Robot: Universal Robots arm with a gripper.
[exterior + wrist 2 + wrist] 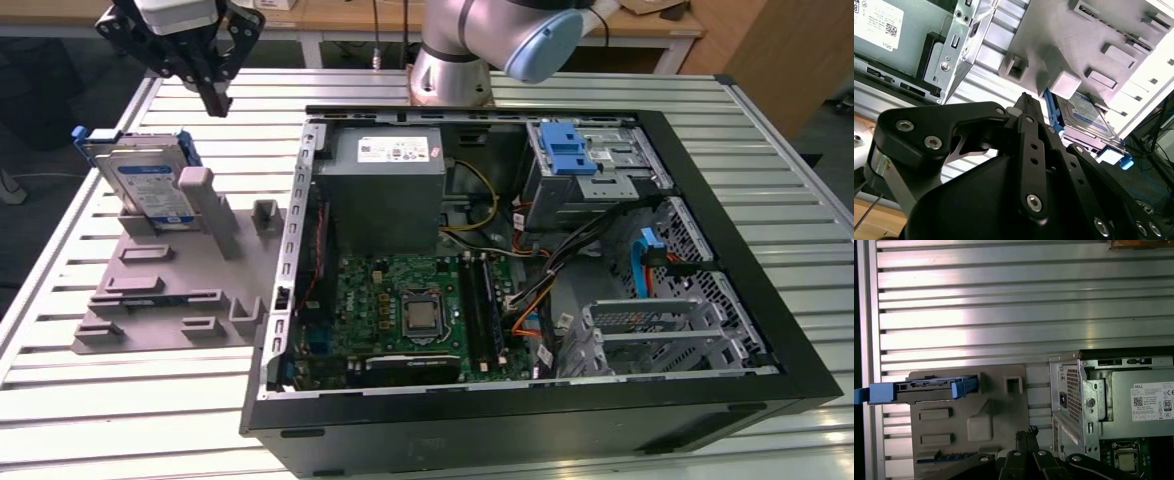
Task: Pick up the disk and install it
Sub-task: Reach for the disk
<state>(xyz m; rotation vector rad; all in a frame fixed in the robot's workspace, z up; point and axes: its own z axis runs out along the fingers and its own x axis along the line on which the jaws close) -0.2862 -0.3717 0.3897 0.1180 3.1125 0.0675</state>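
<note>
The disk point(147, 185), a silver drive with a white-and-blue label and a blue carrier frame, stands on edge in a grey holder point(174, 290) on the slatted table, at the exterior view's left. My gripper point(214, 100) hangs in the air above and a little behind the disk, apart from it, fingers shut together with nothing between them. In the second wrist view the black fingertips point(1026, 100) meet in front of the disk point(1086, 112). The first wrist view looks down on the disk's point(929, 388) top edge, with the gripper point(1026, 432) off to one side.
An open black computer case point(747, 250) lies to the exterior view's right of the holder, with a grey power supply box point(387, 180), a motherboard point(414, 310) and a silver drive cage with a blue latch point(587, 160). The arm's base point(447, 75) stands behind the case.
</note>
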